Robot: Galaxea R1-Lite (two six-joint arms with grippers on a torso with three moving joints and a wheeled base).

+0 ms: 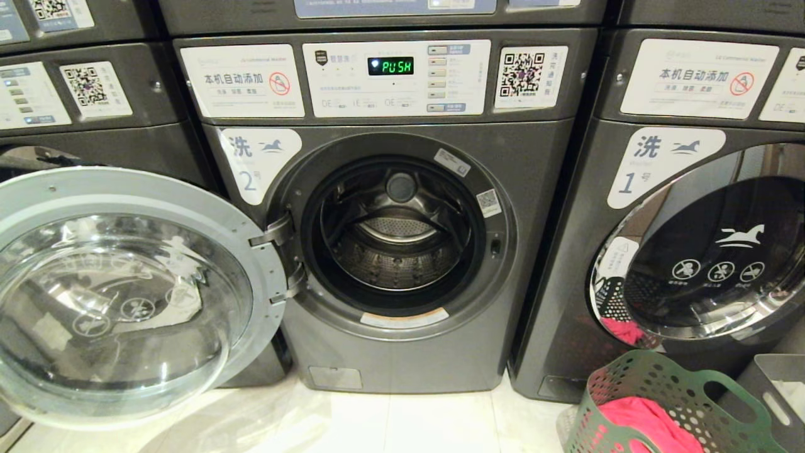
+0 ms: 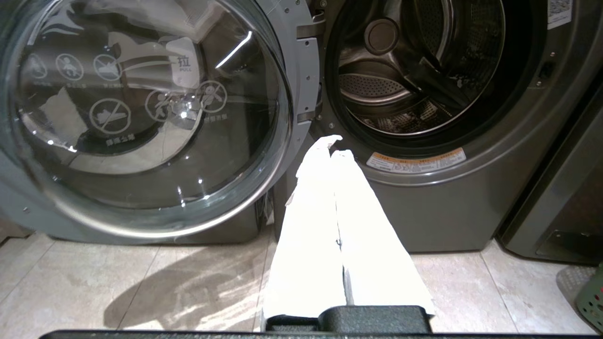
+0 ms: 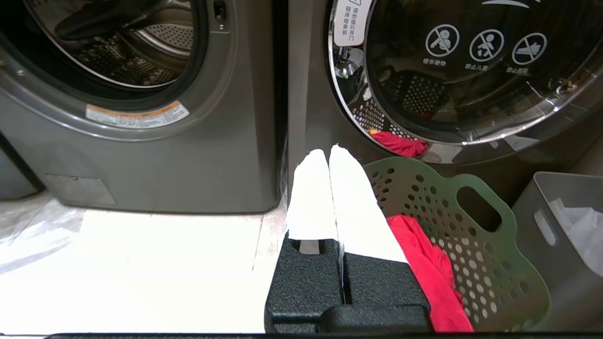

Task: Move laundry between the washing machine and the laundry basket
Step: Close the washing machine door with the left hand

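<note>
The washer door [image 1: 119,296], a round glass pane in a grey rim, stands swung fully open at the left of the head view, hinged on the left edge of the washing machine [image 1: 402,251]. This dark grey front-loader fills the centre of the frame and carries a white label reading 2 at its upper left. Its control panel [image 1: 396,77] along the top shows a green lit display reading PUSH. The drum [image 1: 396,236] is exposed through the round opening; no garment can be made out inside it.

At the right of the frame stands a second washer [image 1: 679,239], labelled 1, with its chrome-rimmed door closed. The glass reflects the perforated basket and a patch of red cloth.

In the lower right corner of the head view, on the tiled floor [image 1: 390,421], sits the green laundry basket [image 1: 666,384], just in front of the second washer. A red-pink garment [image 1: 648,425] lies inside it. A grey bin [image 1: 777,390] stands just beside the basket at the right edge of the frame.

Neither arm appears in the head view. In the left wrist view, the left gripper [image 2: 332,147] has its white fingers pressed together, holding nothing, pointing towards the lower rim of the open washer. In the right wrist view, the right gripper [image 3: 329,151] likewise has its fingers closed and empty, aimed at the gap between the two washers, beside the basket rim.
</note>
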